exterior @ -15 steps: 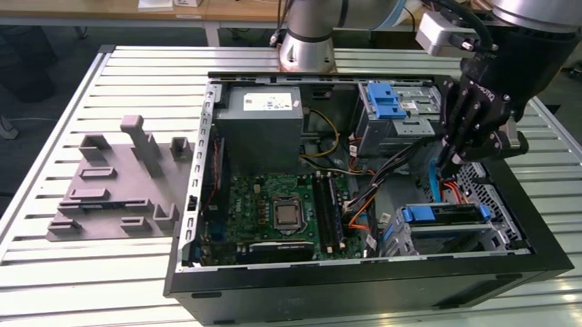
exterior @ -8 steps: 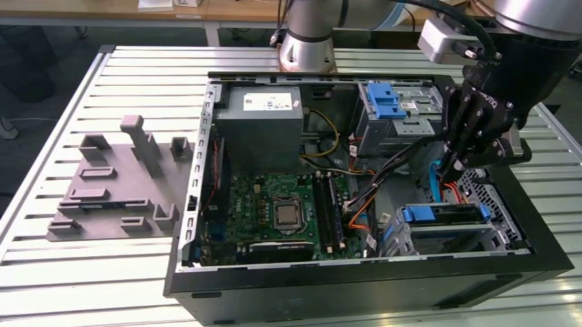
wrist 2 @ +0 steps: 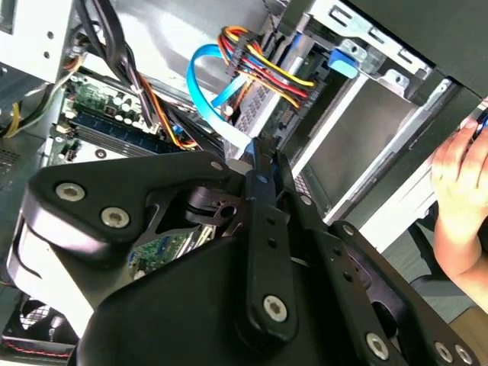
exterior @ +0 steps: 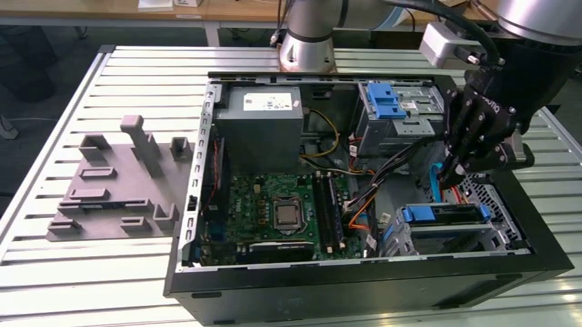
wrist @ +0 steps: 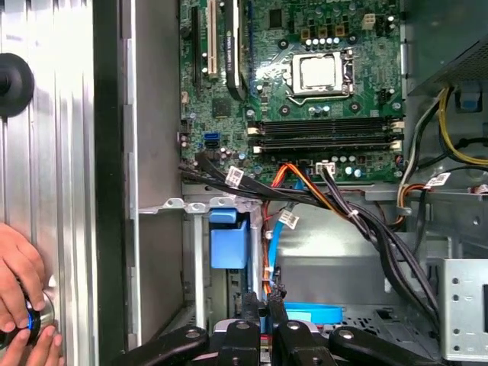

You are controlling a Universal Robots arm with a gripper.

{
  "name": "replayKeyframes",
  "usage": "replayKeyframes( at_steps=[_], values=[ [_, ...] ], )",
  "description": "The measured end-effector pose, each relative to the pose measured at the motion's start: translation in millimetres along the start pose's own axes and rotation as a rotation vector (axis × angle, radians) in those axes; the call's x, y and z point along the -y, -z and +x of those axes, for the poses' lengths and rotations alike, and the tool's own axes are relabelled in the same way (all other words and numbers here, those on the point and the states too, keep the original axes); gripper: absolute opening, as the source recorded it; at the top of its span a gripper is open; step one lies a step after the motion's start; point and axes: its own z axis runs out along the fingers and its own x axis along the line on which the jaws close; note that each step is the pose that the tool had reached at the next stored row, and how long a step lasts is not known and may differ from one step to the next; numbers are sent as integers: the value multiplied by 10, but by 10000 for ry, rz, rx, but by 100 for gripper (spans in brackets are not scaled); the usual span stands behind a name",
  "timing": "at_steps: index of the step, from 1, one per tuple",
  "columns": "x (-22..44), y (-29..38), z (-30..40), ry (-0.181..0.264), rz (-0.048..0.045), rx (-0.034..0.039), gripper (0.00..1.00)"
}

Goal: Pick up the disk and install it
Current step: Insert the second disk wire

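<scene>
Closest in are my own fingers: the gripper [wrist 2: 257,156] is pinched together, with the blue cable between the tips. The disk [exterior: 450,214] appears to lie flat in the near bay on the exterior view's right, just below me. I judge it stiff, fairly dense, slick on its metal faces and shock-sensitive, so it is best held by its blue-framed long edges. My arm reaches down from the far side into the case [exterior: 364,289], wrist tilted.

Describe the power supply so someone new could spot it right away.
Find the open black computer case on the slatted table. Inside, beyond the green motherboard, sits the power supply: a plain grey metal box with a white sticker, unlike the blue-latched drive cage on the exterior view's right.
</scene>
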Motion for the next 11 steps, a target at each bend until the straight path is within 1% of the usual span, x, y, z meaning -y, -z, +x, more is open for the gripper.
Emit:
replayKeyframes(
  at_steps=[2,4,6,9,11],
  values=[
    [3,-22,57,0,-1,6,16],
    [6,-47,94,0,-4,7,16],
    [15,-70,97,4,-23,8,16],
    [40,-106,94,10,-82,3,16],
    [48,-131,92,14,-105,2,16]
  ],
)
